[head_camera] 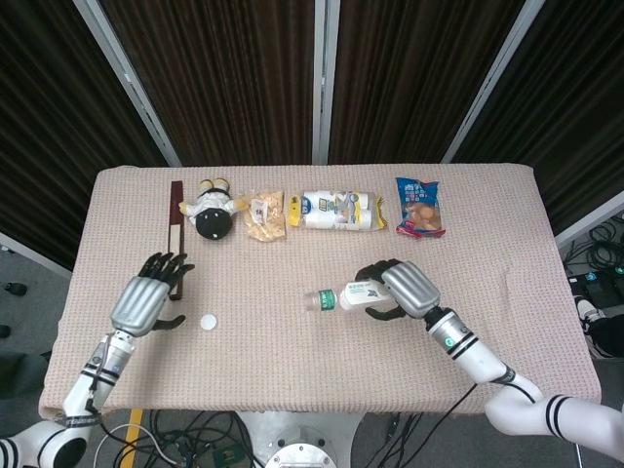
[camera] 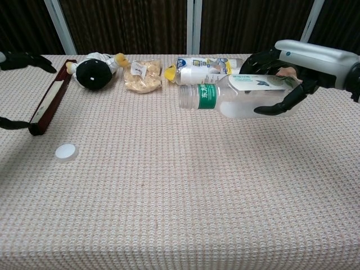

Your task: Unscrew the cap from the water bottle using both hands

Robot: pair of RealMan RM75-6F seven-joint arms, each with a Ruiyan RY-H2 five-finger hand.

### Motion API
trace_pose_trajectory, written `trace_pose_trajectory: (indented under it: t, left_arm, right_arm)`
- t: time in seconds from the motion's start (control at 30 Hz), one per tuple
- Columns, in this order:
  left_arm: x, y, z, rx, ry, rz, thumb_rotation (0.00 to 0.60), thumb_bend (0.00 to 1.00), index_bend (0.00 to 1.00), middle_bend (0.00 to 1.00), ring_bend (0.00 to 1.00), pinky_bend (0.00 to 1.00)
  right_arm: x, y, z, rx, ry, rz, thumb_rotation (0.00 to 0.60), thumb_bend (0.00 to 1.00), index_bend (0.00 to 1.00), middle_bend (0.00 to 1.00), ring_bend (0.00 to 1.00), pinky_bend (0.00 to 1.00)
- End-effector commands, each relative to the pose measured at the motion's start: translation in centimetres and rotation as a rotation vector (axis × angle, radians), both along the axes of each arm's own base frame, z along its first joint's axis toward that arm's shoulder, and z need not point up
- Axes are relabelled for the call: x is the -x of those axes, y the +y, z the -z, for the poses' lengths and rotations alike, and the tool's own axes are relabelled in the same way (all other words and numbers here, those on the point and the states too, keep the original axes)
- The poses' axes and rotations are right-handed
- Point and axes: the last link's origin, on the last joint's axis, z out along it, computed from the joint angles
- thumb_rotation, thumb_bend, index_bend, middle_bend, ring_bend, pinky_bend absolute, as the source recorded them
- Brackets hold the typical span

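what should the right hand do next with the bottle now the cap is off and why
Probably lower the water bottle and set it on the table. The cap already lies on the cloth near the open left hand, so the unscrewing looks done. The right hand holds the bottle sideways above the table, open mouth pointing left, and nothing lies directly beneath it.

It looks like a robotics lab: a cloth-covered table (head_camera: 546, 253) stands before dark curtains (head_camera: 234, 78) on metal framing, with loose cables (head_camera: 195, 439) underneath.
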Motion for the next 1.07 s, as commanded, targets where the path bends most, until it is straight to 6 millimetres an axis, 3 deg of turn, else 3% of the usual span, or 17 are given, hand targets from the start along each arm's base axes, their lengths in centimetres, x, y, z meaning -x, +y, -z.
trace_pose_trajectory:
  t: [0.03, 0.2, 0.27, 0.4, 0.57, 0.73, 0.83, 1.07]
  left_arm:
    - [1.2, -0.8, -3.1, -0.112, -0.048, -0.024, 0.600, 0.16, 0.14, 0.06, 0.02, 0.00]
    - [2.8, -2.1, -5.2, -0.180, -0.027, -0.052, 0.600, 0.16, 0.14, 0.06, 0.02, 0.00]
    - [3.7, -2.7, -6.1, -0.204, -0.035, -0.075, 0.600, 0.16, 0.14, 0.06, 0.02, 0.00]
    - [5.2, -3.6, -7.4, -0.231, -0.018, -0.115, 0.600, 0.16, 0.14, 0.06, 0.02, 0.00]
    - [7.7, -5.4, -9.2, -0.273, -0.017, -0.195, 0.600, 0.15, 0.14, 0.06, 0.02, 0.00]
    - [10.2, -7.9, -10.5, -0.314, -0.017, -0.273, 0.600, 0.14, 0.14, 0.06, 0.02, 0.00]
    - [11.0, -9.3, -10.7, -0.331, -0.019, -0.298, 0.600, 0.14, 0.14, 0.06, 0.02, 0.00]
    - [10.8, -12.0, -10.3, -0.368, -0.032, -0.301, 0.600, 0.14, 0.14, 0.06, 0.02, 0.00]
  right_arm:
    - [-0.4, -0.2, 2.2, -0.004, 0.050, -0.004, 0.600, 0.43, 0.33, 0.34, 0.16, 0.20]
    - [-0.3, 0.1, 3.5, -0.025, 0.090, 0.002, 0.600, 0.33, 0.06, 0.17, 0.01, 0.02]
    - [-0.2, 0.3, 3.1, -0.020, 0.089, 0.006, 0.600, 0.31, 0.00, 0.14, 0.00, 0.00]
    - [0.1, 0.7, 1.2, 0.004, 0.070, 0.026, 0.600, 0.30, 0.00, 0.08, 0.00, 0.00]
    - [2.5, 1.8, -4.2, 0.148, 0.059, 0.056, 0.600, 0.29, 0.00, 0.04, 0.00, 0.00]
    - [6.4, 5.0, -9.6, 0.306, 0.106, 0.139, 0.600, 0.29, 0.00, 0.00, 0.00, 0.00]
    - [8.1, 7.4, -11.9, 0.359, 0.088, 0.201, 0.600, 0.29, 0.00, 0.00, 0.00, 0.00]
    - [10.5, 11.4, -13.8, 0.416, 0.077, 0.288, 0.600, 0.29, 0.00, 0.00, 0.00, 0.00]
